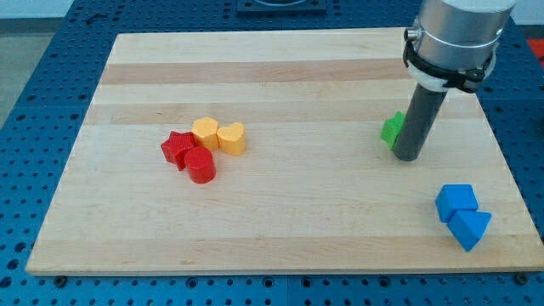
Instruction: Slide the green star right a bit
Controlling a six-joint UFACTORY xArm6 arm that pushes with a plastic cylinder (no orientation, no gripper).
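A green block (392,128), partly hidden behind my rod, sits at the view's right on the wooden board (280,102); its shape cannot be made out. My tip (406,157) rests on the board right beside the green block, on its right and slightly toward the view's bottom. The rod appears to touch the block.
A cluster at the view's left centre holds a red star (177,148), a red cylinder (201,166), a yellow hexagon (205,132) and a yellow heart (231,138). A blue cube (456,201) and a blue triangle (469,228) lie at the bottom right near the board's edge.
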